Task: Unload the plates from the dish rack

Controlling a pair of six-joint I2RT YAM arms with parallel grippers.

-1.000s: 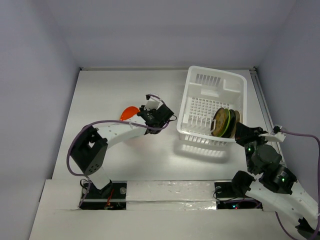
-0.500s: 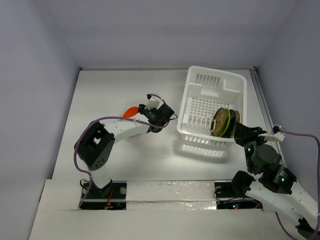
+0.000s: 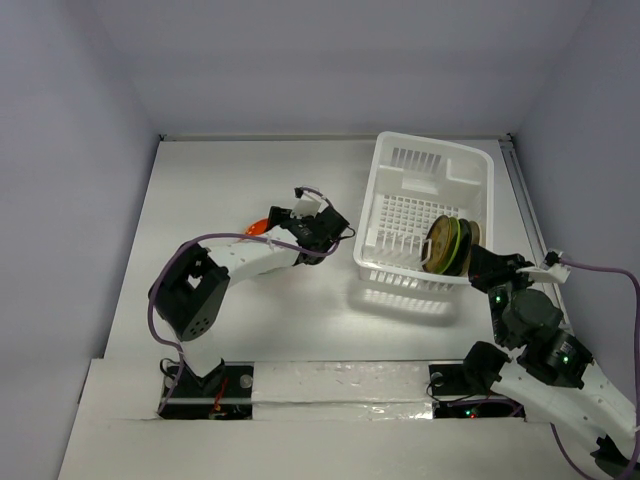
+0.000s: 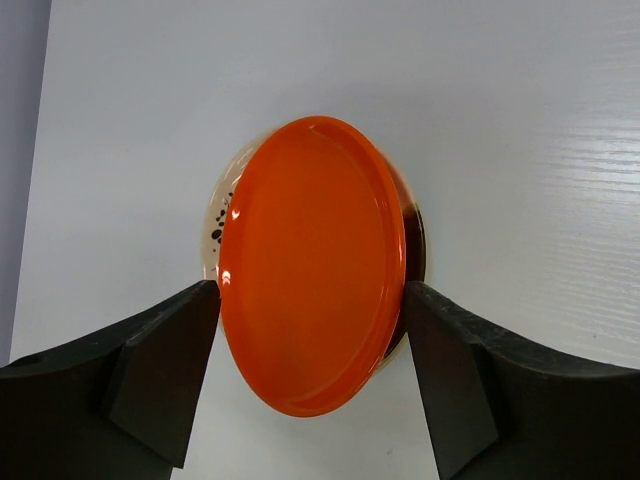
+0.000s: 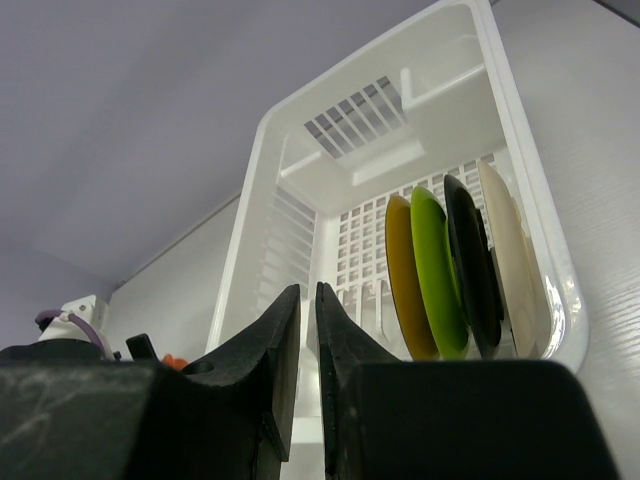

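An orange plate (image 4: 312, 265) lies tilted on a tan speckled plate (image 4: 214, 215) on the table, left of the dish rack (image 3: 372, 190). My left gripper (image 4: 310, 295) is open, one finger on each side of the orange plate's rim. From above, only an orange sliver (image 3: 258, 227) shows beyond that gripper (image 3: 275, 222). Several plates (image 3: 448, 245) stand on edge in the rack's near right part: ochre (image 5: 400, 280), lime green (image 5: 432, 270), dark (image 5: 470, 265) and beige (image 5: 508, 260). My right gripper (image 5: 308, 292) is shut and empty, just outside the rack's near right corner.
The white rack (image 5: 262, 180) fills the table's right side, close to the right wall. The left arm's cable (image 3: 215, 240) loops over the table between its base and wrist. Walls close the table in on the left, back and right.
My left gripper has opened and let go of the orange plate, which has sunk lower onto the table. The right arm has not moved.
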